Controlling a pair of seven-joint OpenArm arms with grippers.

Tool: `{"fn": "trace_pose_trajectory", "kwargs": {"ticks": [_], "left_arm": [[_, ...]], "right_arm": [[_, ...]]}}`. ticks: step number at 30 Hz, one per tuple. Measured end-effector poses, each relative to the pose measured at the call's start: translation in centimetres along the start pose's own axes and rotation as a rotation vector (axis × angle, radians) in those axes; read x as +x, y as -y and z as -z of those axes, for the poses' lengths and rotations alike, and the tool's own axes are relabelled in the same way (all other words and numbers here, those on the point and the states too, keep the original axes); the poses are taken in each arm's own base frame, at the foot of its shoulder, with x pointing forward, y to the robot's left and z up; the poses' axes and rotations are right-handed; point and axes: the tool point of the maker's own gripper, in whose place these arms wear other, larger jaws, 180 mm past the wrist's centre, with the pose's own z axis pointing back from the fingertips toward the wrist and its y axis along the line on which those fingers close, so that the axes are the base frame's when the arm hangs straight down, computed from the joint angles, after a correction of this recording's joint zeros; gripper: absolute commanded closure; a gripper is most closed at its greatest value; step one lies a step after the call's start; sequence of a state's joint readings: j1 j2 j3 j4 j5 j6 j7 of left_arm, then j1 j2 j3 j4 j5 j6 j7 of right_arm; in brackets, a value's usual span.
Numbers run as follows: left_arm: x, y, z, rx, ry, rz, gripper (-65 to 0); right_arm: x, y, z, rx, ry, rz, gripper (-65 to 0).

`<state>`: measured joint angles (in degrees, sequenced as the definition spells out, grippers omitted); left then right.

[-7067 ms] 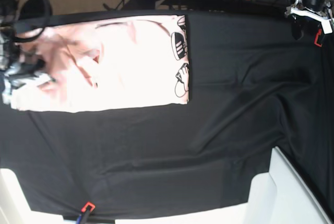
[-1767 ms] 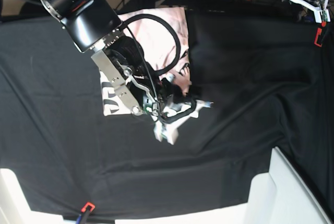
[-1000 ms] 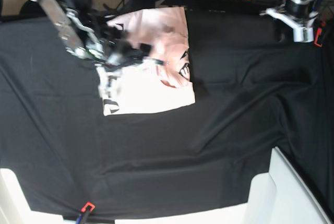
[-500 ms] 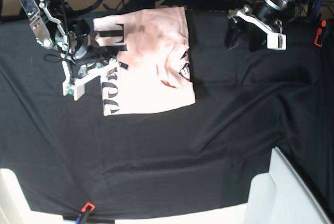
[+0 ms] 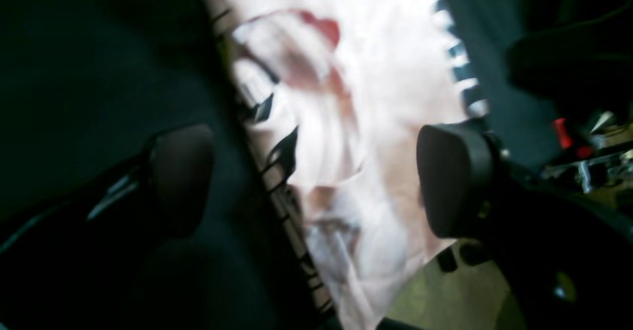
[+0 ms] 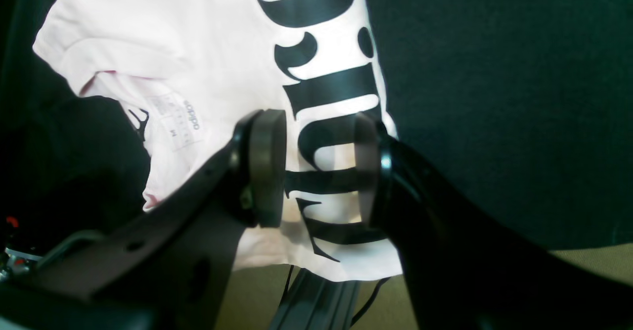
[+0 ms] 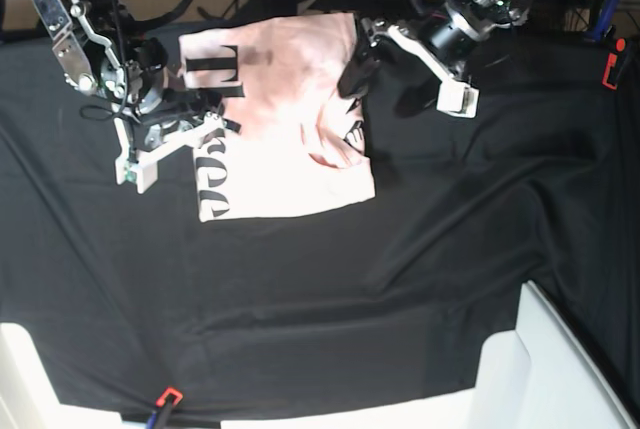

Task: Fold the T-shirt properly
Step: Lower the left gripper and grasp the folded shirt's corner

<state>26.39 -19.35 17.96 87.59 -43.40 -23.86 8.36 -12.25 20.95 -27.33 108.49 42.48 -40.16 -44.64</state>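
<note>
T-shirt (image 7: 285, 119) lies folded into a rough rectangle on the black table cloth (image 7: 330, 289), lettering side up. At the shirt's left edge I see my right gripper (image 7: 165, 139) with jaws apart, nothing held, hovering over the black letters. At the shirt's upper right corner my left gripper (image 7: 410, 74) stands wide open; its wrist view is blurred, but it seems empty.
</note>
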Motion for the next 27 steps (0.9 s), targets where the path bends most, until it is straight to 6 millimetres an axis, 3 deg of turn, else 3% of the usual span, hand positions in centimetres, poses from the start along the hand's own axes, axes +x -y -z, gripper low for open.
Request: {"fn": "trace_pose_trajectory", "kwargs": {"ticks": [4, 11, 17, 23, 27], "left_arm": [[-1.1, -1.5, 0.5, 0.048, -0.019, -0.029, -65.0], [-3.4, -2.1, 2.0, 0.076, -0.037, -0.105, -65.0], [-3.0, -0.9, 3.3, 0.061, -0.013, -0.134, -65.0], [-3.3, 1.0, 6.3, -0.017, -0.068, -0.108, -65.0], [-3.6, 0.8, 6.4, -0.017, -0.058, -0.123, -65.0]], "right_arm": [[0.0, 0.1, 0.0, -0.002, -0.003, -0.002, -21.2], [0.1, 0.4, 0.0, -0.009, 0.001, -0.009, -21.2], [-0.1, 0.4, 0.0, -0.010, -0.003, -0.011, -21.2], [-0.2, 0.4, 0.0, -0.009, -0.006, -0.011, -21.2], [-0.6, 0.6, 0.0, -0.013, -0.014, -0.010, -21.2]]}}
